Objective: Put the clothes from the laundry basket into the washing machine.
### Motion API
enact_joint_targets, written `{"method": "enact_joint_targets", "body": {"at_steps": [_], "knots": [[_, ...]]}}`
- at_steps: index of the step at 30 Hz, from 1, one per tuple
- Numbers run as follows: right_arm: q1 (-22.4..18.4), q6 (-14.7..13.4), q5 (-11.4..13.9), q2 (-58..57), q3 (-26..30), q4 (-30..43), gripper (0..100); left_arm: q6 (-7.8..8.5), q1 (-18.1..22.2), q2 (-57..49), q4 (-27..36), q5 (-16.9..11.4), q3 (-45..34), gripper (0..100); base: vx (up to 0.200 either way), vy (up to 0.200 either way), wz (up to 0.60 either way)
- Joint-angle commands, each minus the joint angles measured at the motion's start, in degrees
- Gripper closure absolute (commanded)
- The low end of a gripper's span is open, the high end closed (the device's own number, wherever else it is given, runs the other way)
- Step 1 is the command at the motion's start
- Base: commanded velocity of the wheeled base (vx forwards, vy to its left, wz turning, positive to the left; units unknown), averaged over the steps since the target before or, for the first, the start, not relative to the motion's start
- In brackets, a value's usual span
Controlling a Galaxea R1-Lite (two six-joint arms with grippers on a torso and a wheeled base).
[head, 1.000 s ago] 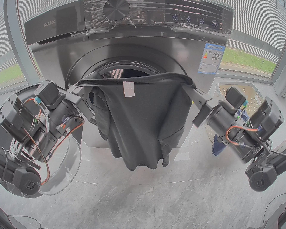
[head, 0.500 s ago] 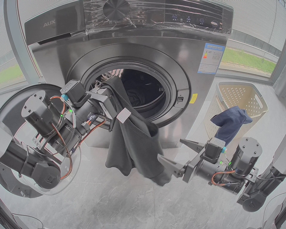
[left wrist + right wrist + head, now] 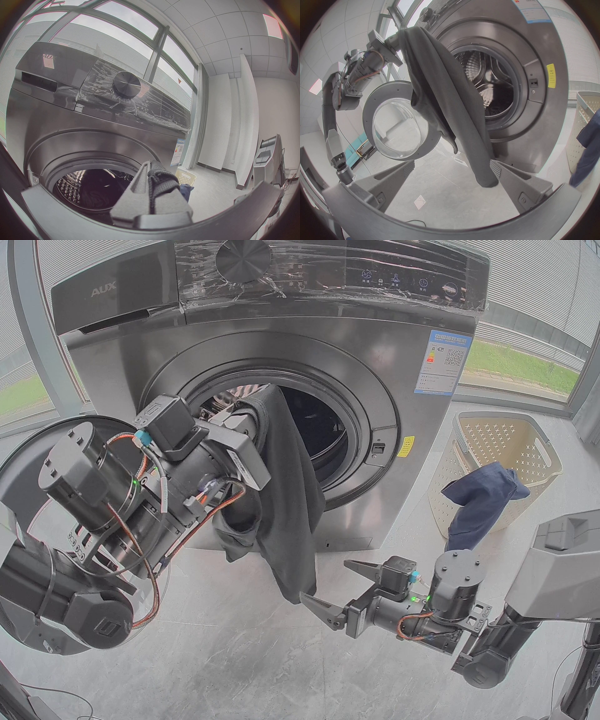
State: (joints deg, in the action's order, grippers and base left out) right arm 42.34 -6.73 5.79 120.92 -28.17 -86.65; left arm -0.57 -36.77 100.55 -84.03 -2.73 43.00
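Letting go now would be the main risk, I think. The left claw point(image 3: 245, 422) is clenched on one bunched edge of the grey garment point(image 3: 290, 490) at the upper left of the drum opening point(image 3: 322, 434). Nearly all the rest of the cloth hangs outside, down the front of the washing machine point(image 3: 387, 365) toward the floor point(image 3: 250, 665). If released here, the weight of the hanging part would prob. pull it out and down to the floor.

A second risk: if only the top goes in, the tail may lie over the lip of the opening. The door point(image 3: 397, 125), open at the left, could then pinch it.

Third, the left claw is very near the rim of the opening, so a push inward w/o care could hit the metal.

The right claw point(image 3: 325, 582) is released, jaws wide, low and near, w/ nothing inside. The bottom end of the grey garment hangs between the two jaws in the right wrist view. Whether cloth touches a jaw I cannot tell. Closing too low would catch only air.

At the right, the laundry basket point(image 3: 500, 434) has a blue garment point(image 3: 481, 496) draped over its rim, i.e. more to load.
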Motion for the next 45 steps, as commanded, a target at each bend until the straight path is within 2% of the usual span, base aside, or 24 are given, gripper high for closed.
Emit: {"method": "enact_joint_targets", "body": {"at_steps": [1,7,16,23,33,36,43,44,45], "knots": [[1.52,-0.04,-0.34,5.64,-7.16,0.17,0,-0.04,-0.32,-1.14,0.01,0.01,-0.37,100,0.000,0.000,0.00],[1.17,0.05,-1.84,8.46,-15.07,1.05,0,-0.04,-0.32,-1.06,0.09,0.01,-0.37,100,0.000,0.000,0.00],[0.55,0.14,-2.01,11.09,-18.32,1.75,0,-0.04,-0.41,-1.14,0.09,0.01,-0.28,100,0.000,0.000,0.00],[-2.88,0.66,-2.01,15.66,-24.47,2.45,0,-0.04,-1.11,-2.99,0.45,-0.52,-1.07,100,0.000,0.000,0.00],[-2.88,1.54,-0.43,21.20,-33.00,1.84,0,-0.22,-1.11,-3.34,-0.17,-0.43,-2.48,100,0.000,0.000,0.00],[-2.88,1.54,0.27,21.20,-34.76,1.84,0,-0.22,-1.11,-3.34,-0.35,-0.52,-3.01,100,0.000,0.000,0.00],[-2.96,1.63,0.19,21.99,-36.95,1.84,0,-0.39,-1.11,-3.78,-0.35,-0.52,-3.27,100,0.000,0.000,0.00],[-2.96,1.63,0.10,22.08,-36.95,1.40,100,-0.48,-0.94,-3.78,-0.35,-0.52,-3.36,100,0.000,0.000,0.00],[-2.96,1.63,0.10,22.17,-36.95,1.31,100,-0.39,-0.85,-3.78,-0.35,-0.52,-3.45,100,0.000,0.000,0.00]]}}
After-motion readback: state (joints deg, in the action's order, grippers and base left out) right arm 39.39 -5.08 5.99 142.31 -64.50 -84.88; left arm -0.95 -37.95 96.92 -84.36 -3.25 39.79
